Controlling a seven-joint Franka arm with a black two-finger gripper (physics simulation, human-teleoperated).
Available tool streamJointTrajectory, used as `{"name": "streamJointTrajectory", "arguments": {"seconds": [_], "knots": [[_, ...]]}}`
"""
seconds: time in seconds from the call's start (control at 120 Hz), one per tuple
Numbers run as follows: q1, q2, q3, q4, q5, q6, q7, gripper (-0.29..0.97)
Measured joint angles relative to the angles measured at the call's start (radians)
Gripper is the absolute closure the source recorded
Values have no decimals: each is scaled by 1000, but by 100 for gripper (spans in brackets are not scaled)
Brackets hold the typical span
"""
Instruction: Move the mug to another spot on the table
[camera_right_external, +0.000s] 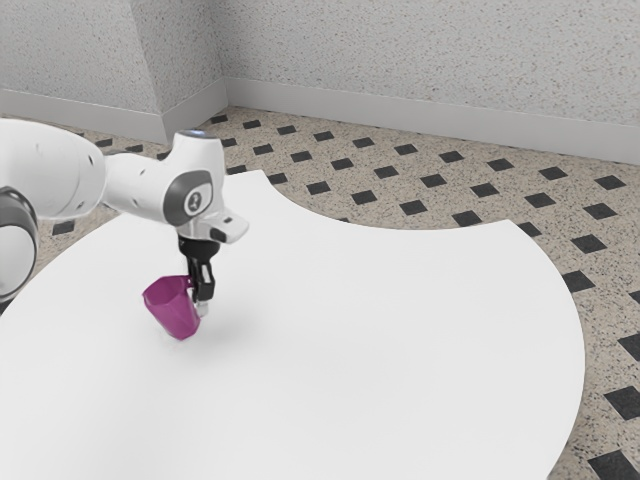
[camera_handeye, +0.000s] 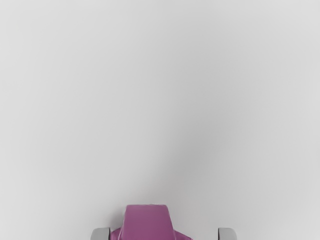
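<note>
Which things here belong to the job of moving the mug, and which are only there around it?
Belong to the job:
- mug, held tilted
- gripper, shut on it
- table, where the new spot must be

Only around it:
- floor
- wall

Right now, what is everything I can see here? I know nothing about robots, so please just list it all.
Magenta faceted mug: one, magenta, tilted at the tool's tip, toward the table's end at the exterior view's left.
Round white table: one, white, across the foreground.
Speckled tile floor: one, beige with black diamonds, behind and beside the table.
Grey speckled walls: several faces, grey with pale baseboards, at the back.
Robot arm: one, white with grey joints, entering from the exterior view's left.
Tool: one, black, pointing down at the mug.
</note>
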Motion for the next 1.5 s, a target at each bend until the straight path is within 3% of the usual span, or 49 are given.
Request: {"name": "streamJointTrajectory", "arguments": {"seconds": [0.133, 0.283, 0.525, 0.75, 1.45, 1.5], "knots": [[-8, 8, -4, 50, -25, -32, -12, 63], [-41, 46, -8, 161, -3, -96, -45, 69], [-58, 220, -47, 418, 1, -236, -123, 74], [-51, 304, -95, 532, -16, -290, -175, 77], [-41, 379, -103, 578, -39, -316, -255, 78], [-41, 384, -102, 583, -40, -317, -258, 70]]}}
